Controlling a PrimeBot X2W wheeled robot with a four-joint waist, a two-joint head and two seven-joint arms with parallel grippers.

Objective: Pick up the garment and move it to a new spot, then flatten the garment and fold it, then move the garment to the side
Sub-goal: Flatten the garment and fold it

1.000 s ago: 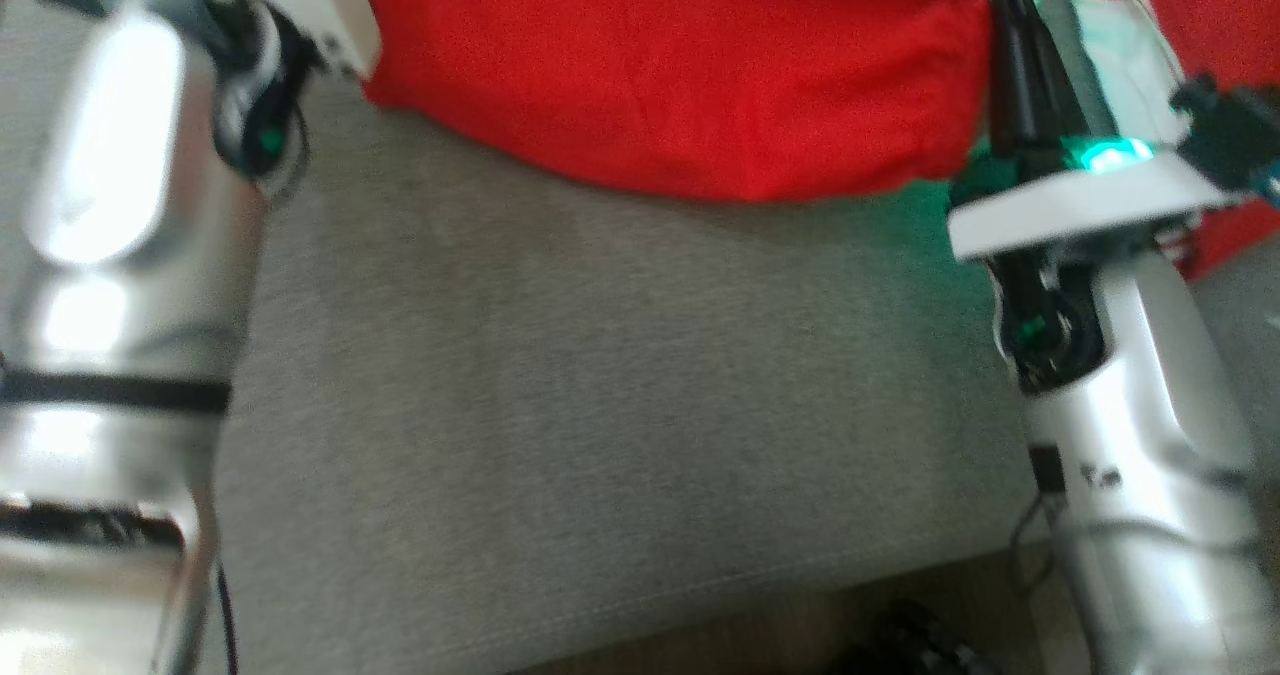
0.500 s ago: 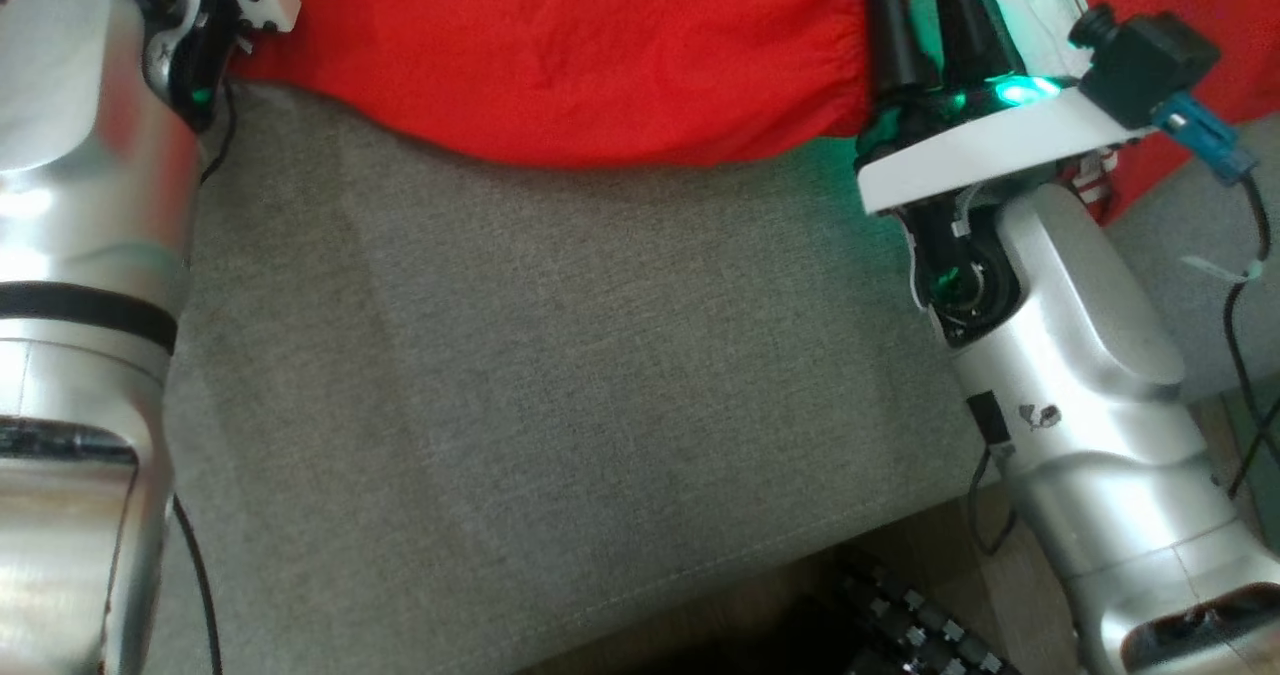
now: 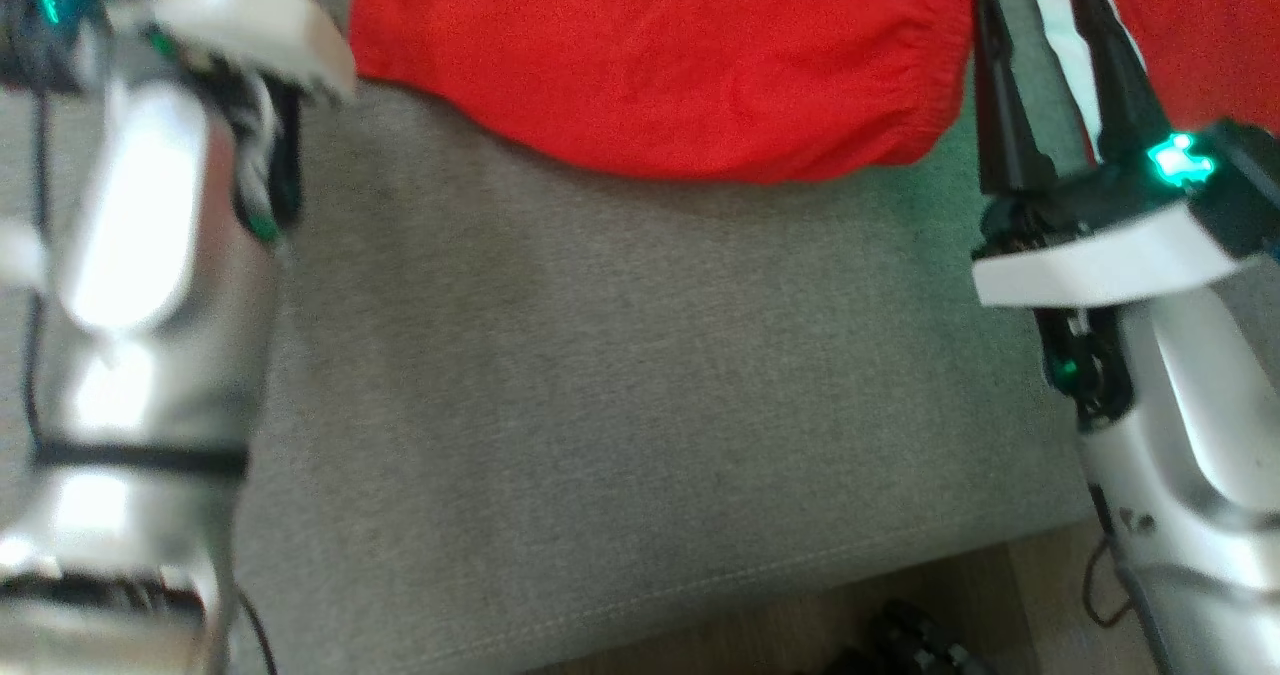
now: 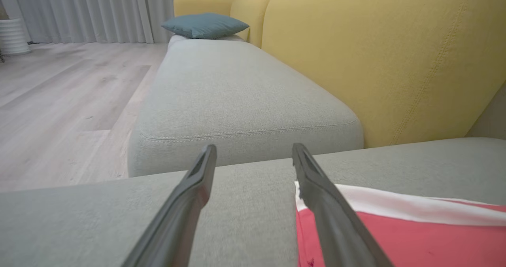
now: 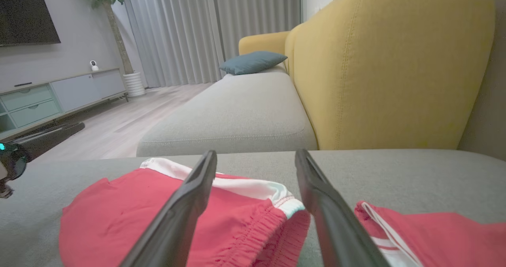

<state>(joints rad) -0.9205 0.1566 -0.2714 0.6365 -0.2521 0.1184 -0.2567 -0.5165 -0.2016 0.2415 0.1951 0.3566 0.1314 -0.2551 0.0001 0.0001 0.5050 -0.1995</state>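
Yellow-backed grey sofa (image 4: pixel 237 93), pale wood floor (image 4: pixel 59 101)

head: garment (image 3: pixel 700 65) cut by top edge; left forearm (image 3: pixel 150 255) motion-blurred; dark thing (image 3: pixel 900 640) at bottom edge unidentifiable | left wrist: garment runs off right, bottom edges | right wrist: fingers (image 5: pixel 182 207) cover part of waistband (image 5: pixel 272 219)
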